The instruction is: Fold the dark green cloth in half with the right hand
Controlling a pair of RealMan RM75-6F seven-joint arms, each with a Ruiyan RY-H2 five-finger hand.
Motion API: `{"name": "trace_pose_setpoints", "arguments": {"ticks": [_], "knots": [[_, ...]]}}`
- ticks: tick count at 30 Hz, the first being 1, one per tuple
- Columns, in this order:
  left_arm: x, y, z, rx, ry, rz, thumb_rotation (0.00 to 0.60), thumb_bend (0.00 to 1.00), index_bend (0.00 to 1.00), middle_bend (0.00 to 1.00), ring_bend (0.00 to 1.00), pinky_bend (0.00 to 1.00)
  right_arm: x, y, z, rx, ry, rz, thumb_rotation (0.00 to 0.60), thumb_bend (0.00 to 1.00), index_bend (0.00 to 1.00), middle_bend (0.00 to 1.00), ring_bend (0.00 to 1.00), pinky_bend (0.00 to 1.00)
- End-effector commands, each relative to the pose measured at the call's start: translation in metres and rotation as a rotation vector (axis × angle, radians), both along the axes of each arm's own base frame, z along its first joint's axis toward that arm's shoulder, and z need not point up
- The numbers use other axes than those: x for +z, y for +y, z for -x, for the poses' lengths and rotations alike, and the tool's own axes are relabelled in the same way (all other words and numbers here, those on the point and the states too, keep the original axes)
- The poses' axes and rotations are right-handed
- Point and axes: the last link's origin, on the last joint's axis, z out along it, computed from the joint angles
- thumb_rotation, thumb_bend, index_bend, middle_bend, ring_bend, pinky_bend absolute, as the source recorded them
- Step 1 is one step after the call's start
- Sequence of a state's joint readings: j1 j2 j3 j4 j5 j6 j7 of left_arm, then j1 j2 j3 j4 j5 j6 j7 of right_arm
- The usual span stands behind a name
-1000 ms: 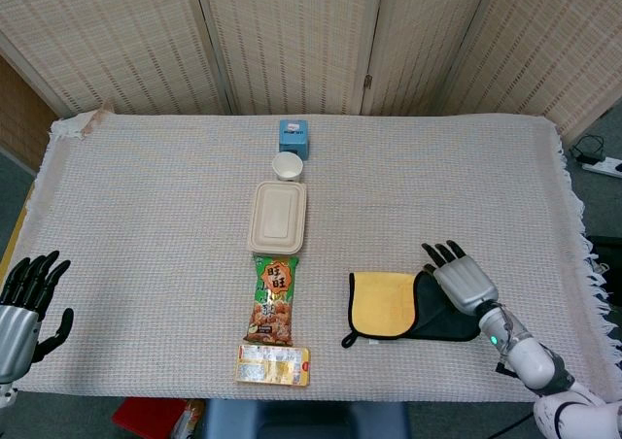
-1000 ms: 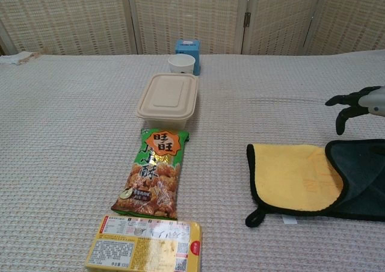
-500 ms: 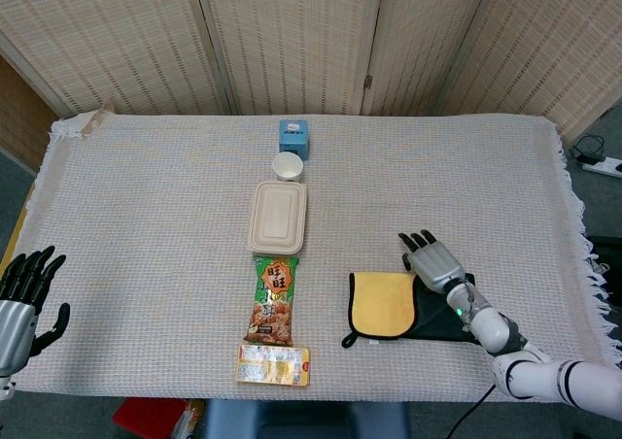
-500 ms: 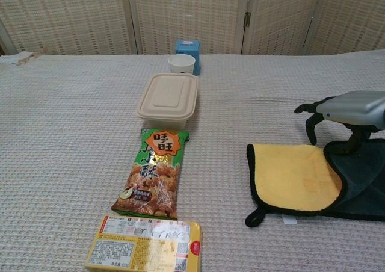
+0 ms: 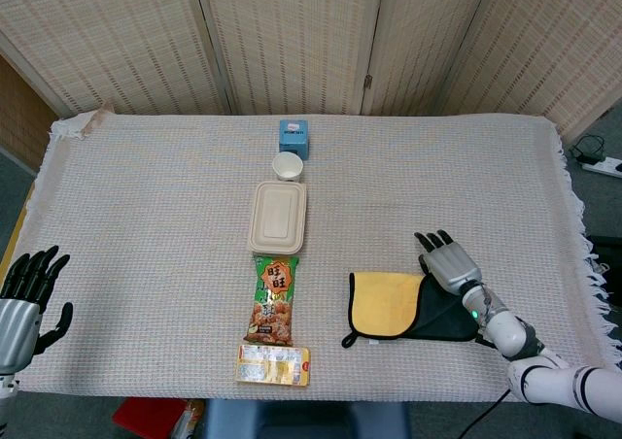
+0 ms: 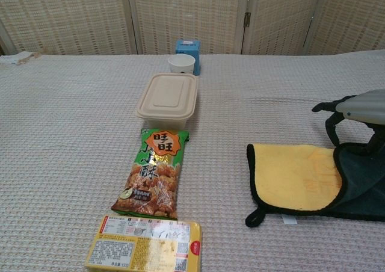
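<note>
The cloth (image 5: 387, 304) lies on the table's front right with its yellow inner face (image 6: 295, 176) up. Its right part is turned over as a dark green flap (image 5: 445, 315) (image 6: 364, 185). My right hand (image 5: 449, 262) (image 6: 355, 111) hangs over the flap's far edge, fingers partly closed. In the chest view its fingertips (image 6: 332, 127) point down toward the cloth, and they pinch the dark flap's edge. My left hand (image 5: 24, 298) stays open off the table's front left corner, holding nothing.
Down the table's middle run a blue box (image 5: 293, 138), a white cup (image 5: 288, 166), a beige lidded container (image 5: 279, 217), a green snack bag (image 5: 274, 299) and a yellow packet (image 5: 273, 365). The table's fringed right edge (image 5: 583, 254) is close to the right arm.
The right hand swung left over the cloth's far edge, then came back a little to the right. The dark flap's edge now sits slightly further right. The left hand barely moved.
</note>
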State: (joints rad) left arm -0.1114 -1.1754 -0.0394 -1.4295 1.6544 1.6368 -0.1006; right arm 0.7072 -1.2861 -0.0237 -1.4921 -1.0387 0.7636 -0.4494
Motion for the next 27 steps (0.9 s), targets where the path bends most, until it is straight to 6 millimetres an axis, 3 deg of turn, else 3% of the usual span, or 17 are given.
{"name": "trace_pose_setpoints", "arguments": {"ticks": [1, 6, 14, 27], "knots": [[0.000, 0.001, 0.000, 0.002, 0.001, -0.001, 0.600, 0.59, 0.00, 0.05, 0.00, 0.00, 0.001, 0.001, 0.002, -0.003, 0.000, -0.004, 0.600, 0.49, 0.48, 0.03, 0.00, 0.02], [0.000, 0.000, 0.000, 0.006, 0.002, -0.005, 0.600, 0.59, 0.00, 0.05, 0.00, 0.00, 0.011, 0.012, 0.004, -0.012, -0.008, -0.010, 0.600, 0.49, 0.49, 0.03, 0.00, 0.02], [-0.002, -0.001, -0.001, 0.004, 0.004, -0.002, 0.600, 0.59, 0.00, 0.05, 0.00, 0.00, 0.037, 0.050, 0.017, -0.018, 0.029, -0.030, 0.600, 0.49, 0.50, 0.04, 0.00, 0.02], [-0.007, -0.003, -0.005, -0.002, 0.012, 0.007, 0.600, 0.61, 0.00, 0.04, 0.00, 0.00, 0.046, 0.098, 0.037, -0.031, 0.090, -0.075, 0.600, 0.49, 0.48, 0.02, 0.00, 0.02]]}}
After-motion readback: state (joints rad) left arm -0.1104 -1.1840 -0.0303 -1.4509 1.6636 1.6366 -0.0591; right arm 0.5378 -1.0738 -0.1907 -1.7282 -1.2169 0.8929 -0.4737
